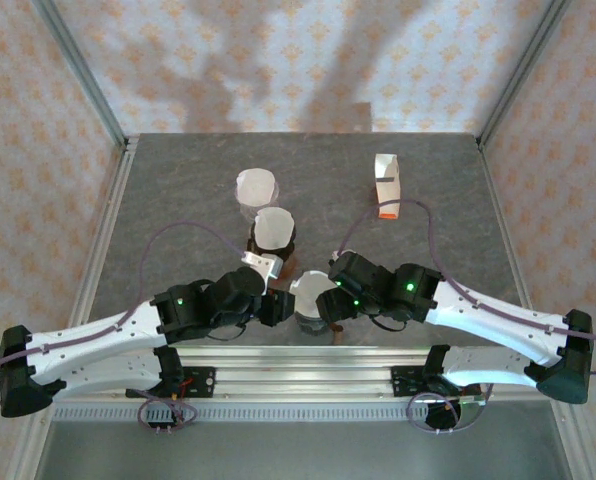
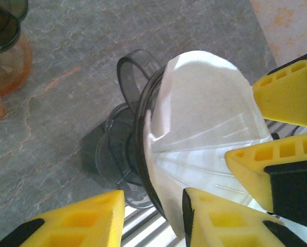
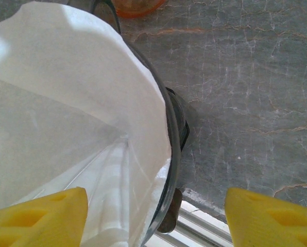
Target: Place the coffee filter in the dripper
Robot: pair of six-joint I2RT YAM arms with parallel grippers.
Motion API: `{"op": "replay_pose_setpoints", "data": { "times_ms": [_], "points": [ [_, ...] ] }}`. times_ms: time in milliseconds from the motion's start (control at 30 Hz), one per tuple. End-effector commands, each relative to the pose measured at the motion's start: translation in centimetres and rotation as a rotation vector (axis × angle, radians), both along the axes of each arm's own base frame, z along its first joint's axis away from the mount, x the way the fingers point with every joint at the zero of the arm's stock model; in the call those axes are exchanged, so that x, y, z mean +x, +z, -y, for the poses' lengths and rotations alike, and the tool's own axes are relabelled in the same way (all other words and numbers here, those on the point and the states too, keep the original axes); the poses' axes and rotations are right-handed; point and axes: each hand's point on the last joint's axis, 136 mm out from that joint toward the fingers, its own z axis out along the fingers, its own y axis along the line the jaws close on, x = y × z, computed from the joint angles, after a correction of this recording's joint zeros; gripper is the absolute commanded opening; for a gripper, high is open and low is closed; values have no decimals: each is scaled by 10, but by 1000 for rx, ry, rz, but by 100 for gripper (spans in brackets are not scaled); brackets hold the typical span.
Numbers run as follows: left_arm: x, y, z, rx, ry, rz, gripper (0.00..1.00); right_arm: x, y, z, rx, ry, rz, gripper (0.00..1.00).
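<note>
The dark see-through dripper [image 1: 309, 322] stands at the table's near edge between my two grippers, with the white paper coffee filter [image 1: 308, 292] sitting inside it as an open cone. In the left wrist view the filter [image 2: 205, 113] lines the dripper [image 2: 123, 149]. My left gripper [image 2: 152, 206] straddles the rim, one finger outside, one on the filter, with a gap left. My right gripper [image 3: 156, 218] stands wide open across the opposite rim [image 3: 173, 149], one finger over the filter [image 3: 55, 103]. From above, the left gripper [image 1: 278, 308] and right gripper [image 1: 328, 305] flank the dripper.
Two more glass vessels topped with white filters stand behind, one [image 1: 273, 230] close and one [image 1: 256, 187] farther. A white and orange carton [image 1: 385, 185] stands at the back right. A metal rail [image 1: 308, 360] runs along the near edge.
</note>
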Motion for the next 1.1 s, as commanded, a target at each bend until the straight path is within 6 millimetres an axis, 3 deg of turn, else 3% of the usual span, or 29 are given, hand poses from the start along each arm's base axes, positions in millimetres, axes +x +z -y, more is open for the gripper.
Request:
{"op": "replay_pose_setpoints", "data": {
  "times_ms": [0,300,500,833,1067],
  "points": [
    [-5,-9,-9,36,0,-14,34,1,-4,11,-37,-27,14,71],
    [-3,-9,-10,33,15,-6,37,1,-1,9,-27,-29,15,71],
    [-2,-7,-7,27,16,-2,39,7,24,5,34,-31,69,73],
    [0,-7,-8,24,27,8,41,17,49,25,60,-120,164,74],
    [2,-4,-8,17,35,18,53,18,47,33,47,-145,171,74]
  ]
}}
